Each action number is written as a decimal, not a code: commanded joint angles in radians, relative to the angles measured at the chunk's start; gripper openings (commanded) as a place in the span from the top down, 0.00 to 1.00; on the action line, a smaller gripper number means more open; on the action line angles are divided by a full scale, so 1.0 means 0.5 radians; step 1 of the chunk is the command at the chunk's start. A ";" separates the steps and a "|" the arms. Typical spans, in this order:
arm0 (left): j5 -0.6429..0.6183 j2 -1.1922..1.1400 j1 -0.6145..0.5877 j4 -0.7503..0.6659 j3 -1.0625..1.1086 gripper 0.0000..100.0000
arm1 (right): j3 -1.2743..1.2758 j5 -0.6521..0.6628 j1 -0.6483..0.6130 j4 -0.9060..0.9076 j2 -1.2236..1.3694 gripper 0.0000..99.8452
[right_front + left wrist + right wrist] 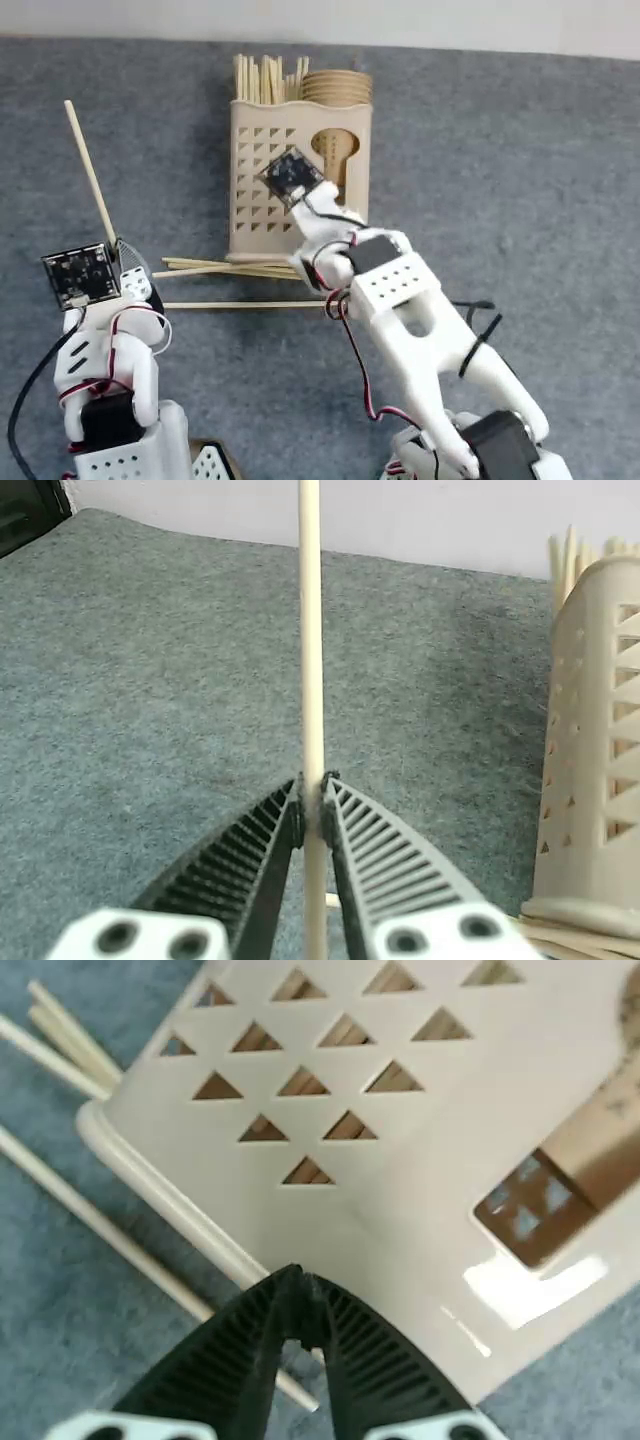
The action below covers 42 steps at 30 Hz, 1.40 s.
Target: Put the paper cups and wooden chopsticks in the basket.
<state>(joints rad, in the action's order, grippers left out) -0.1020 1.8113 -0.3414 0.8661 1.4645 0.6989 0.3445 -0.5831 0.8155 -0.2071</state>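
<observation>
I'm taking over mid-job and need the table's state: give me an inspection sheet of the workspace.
Surface: grey mat.
Job's things: basket upright, with paper cups and stored chopsticks in it; loose chopsticks lie on the mat at its base; held chopstick in the left gripper.
Clutter: nothing seen.
Grippers: left gripper shut on the held chopstick; right gripper shut, nothing seen in it, at the basket's front wall.
Cables: black cable beside the left arm; black lead by the right arm.
Surroundings: pale wall behind the mat.
</observation>
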 commanded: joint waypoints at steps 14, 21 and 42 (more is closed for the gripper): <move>0.018 0.008 -0.026 -0.043 -0.014 0.99 | 0.376 0.141 -0.124 0.035 0.057 0.99; 0.012 0.014 -0.023 -0.049 -0.032 0.99 | 0.413 0.141 -0.152 0.041 0.054 0.99; 0.012 0.017 -0.023 -0.049 -0.032 0.99 | 0.413 0.141 -0.155 0.041 0.054 0.99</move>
<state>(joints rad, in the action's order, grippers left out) -0.1020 1.8113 -0.3414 0.8615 1.4645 0.8968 0.4074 -0.6536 0.8247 -0.1780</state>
